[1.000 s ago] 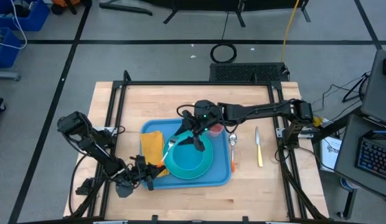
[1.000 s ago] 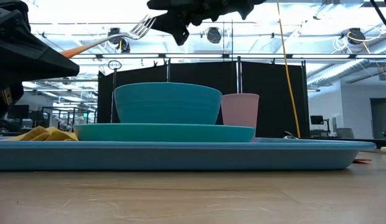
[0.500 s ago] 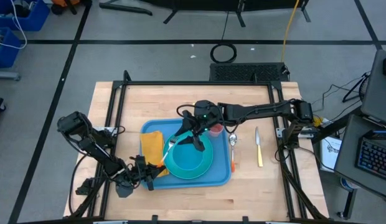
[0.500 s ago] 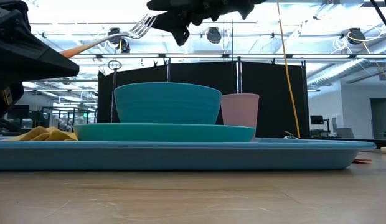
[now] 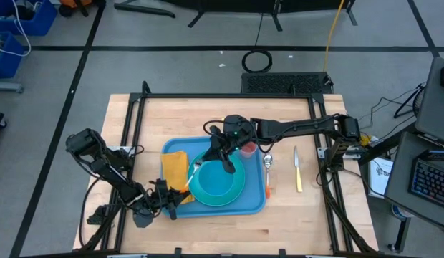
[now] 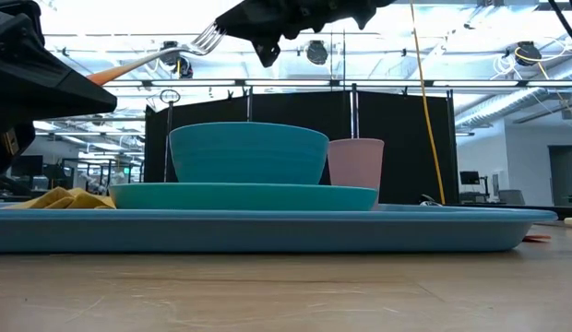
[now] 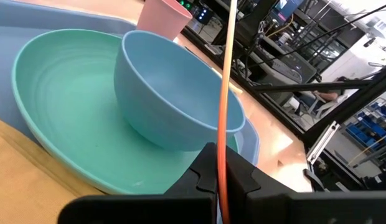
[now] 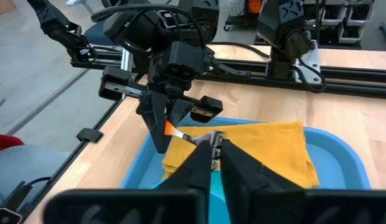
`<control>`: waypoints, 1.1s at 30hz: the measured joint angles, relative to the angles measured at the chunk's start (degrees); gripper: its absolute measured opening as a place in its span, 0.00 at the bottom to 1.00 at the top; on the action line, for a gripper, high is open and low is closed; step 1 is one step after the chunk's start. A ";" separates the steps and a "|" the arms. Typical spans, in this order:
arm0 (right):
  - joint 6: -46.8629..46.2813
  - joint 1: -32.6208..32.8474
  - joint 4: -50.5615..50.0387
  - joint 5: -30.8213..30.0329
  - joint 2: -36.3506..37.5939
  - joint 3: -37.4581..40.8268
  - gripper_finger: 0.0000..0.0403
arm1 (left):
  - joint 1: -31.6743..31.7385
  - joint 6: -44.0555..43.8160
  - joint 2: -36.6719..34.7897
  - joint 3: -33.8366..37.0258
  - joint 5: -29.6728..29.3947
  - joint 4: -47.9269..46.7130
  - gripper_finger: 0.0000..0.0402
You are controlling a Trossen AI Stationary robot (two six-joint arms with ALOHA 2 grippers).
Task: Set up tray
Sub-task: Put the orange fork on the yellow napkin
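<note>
Light-blue plastic is seen at the centre of the high view, where the large rectangular tray point(image 5: 254, 204) with rounded corners lies on the pale wooden surface point(image 5: 293, 222). On it are set a round teal plate point(image 5: 236, 188), a yellow square napkin point(image 5: 175, 168) at its left and a pink cup point(image 5: 246, 149) at its upper right. A spoon point(image 5: 267, 162) and a knife point(image 5: 297, 168) lie on the wood at right. The left tool point(image 5: 167, 197), at the tray's lower-left corner, is clenched on the orange handle of a metal fork point(image 5: 195, 169); the right tool point(image 5: 223, 159), over the plate, is clenched on the fork's tines.

In the low view the tray point(image 6: 268, 235) spans the frame, with a teal bowl point(image 6: 248, 153) on the plate, and the fork point(image 6: 166, 55) is held aloft at upper left.

In the left wrist view the orange handle point(image 7: 225, 93) rises past the bowl point(image 7: 174, 93).

In the right wrist view the right tool point(image 8: 210, 151) is closed on the fork head above the napkin point(image 8: 268, 149).
</note>
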State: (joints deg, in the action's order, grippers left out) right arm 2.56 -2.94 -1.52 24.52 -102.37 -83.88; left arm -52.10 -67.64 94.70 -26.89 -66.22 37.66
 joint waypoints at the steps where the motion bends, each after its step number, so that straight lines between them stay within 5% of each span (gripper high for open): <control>1: 0.19 0.00 0.00 -0.11 0.00 0.00 0.02 | 0.00 -0.02 0.00 0.00 -0.01 0.02 0.00; 16: -0.67 -2.15 -0.48 -3.06 0.00 0.04 0.00 | -2.10 2.20 0.00 -0.02 0.13 0.15 0.09; 27: -5.30 -5.41 0.66 4.39 0.00 -0.27 0.00 | -8.40 4.21 0.00 -0.02 -3.27 0.84 0.11; 33: -5.08 -5.29 -0.09 4.55 0.00 -1.94 0.00 | -13.27 15.64 0.00 -0.02 -3.84 9.07 0.12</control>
State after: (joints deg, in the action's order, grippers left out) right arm -2.53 -8.23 -1.61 29.07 -102.37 -85.82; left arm -65.36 -52.00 94.70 -26.92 -70.06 46.73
